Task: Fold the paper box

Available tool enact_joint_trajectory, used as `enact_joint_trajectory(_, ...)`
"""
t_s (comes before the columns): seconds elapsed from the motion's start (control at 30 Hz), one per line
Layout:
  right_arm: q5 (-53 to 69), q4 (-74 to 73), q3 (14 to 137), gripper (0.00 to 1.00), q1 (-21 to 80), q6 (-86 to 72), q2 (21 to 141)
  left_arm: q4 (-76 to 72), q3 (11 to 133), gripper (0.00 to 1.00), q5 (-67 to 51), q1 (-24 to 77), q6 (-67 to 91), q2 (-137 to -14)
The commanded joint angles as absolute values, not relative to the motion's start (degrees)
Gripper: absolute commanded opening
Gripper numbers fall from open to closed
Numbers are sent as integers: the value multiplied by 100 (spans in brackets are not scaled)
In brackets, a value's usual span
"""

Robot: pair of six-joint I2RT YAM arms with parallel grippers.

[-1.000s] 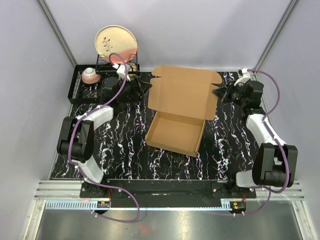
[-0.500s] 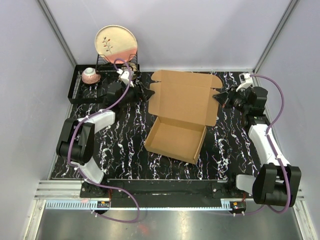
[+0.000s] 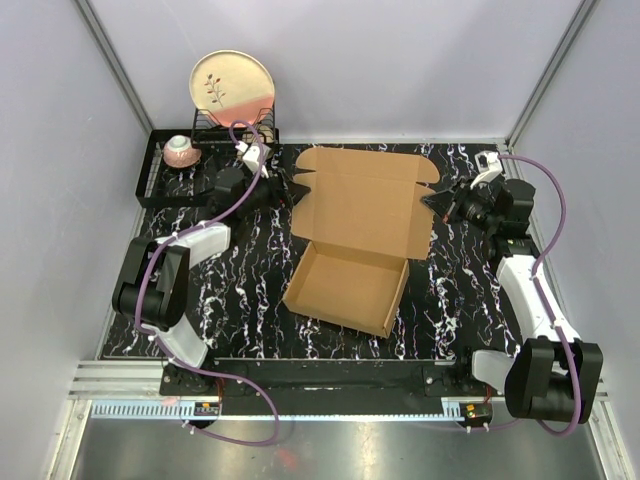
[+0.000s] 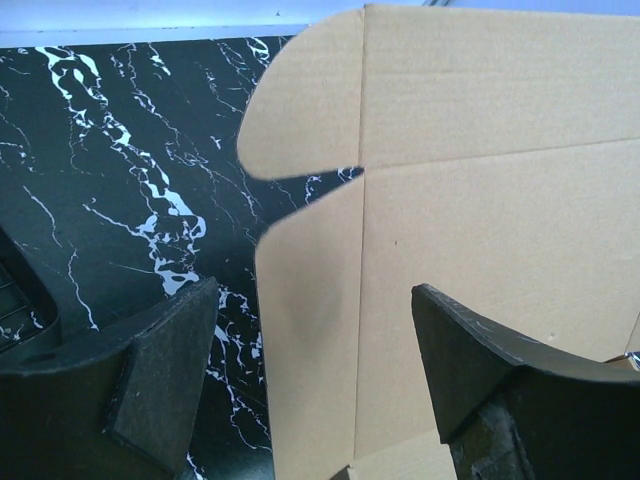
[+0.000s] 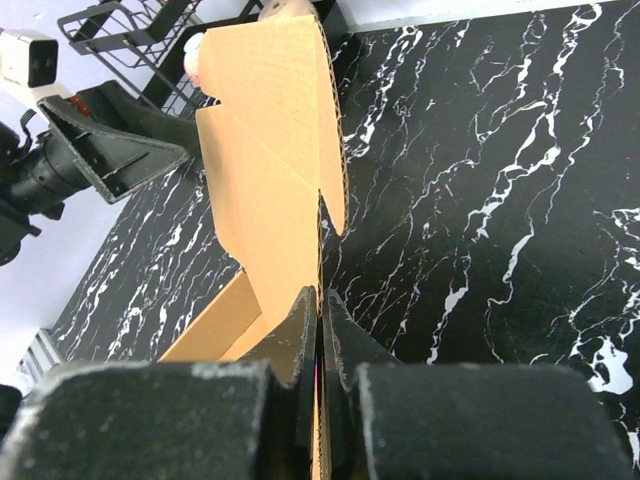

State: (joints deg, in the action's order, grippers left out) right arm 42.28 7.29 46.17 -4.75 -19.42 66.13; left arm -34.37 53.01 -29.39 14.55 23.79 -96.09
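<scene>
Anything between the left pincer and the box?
Nothing visible. The left pincer is open, with the left flap of the box straight ahead of it. The right pincer is shut on the box's right edge.

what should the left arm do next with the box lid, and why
Probably close the left gripper on the lid's left edge. Its jaws stand open on either side of the side flap of the paper box and hold nothing, while the right gripper is shut on the lid's opposite edge. With both edges pinched, the lid could likely be swung over the base evenly.
</scene>
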Motion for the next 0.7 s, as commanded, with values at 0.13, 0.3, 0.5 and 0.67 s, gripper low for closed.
enact_joint_trajectory(0.13,4640,695,4553,0,-422,-2101,6231,-4095,5476,79,-3445,1371,2505,-9747)
enact_joint_trajectory(0.3,4632,703,4518,0,-422,-2100,6188,-4298,5458,75,-3603,1362,2637,-9896)
enact_joint_trajectory(0.5,4650,782,4509,0,-422,-2136,6275,-4658,5449,56,-3849,1362,2847,-9993)
enact_joint_trajectory(0.67,4448,738,4474,0,-413,-2074,6258,-4772,5309,37,-3718,1354,2822,-9792)
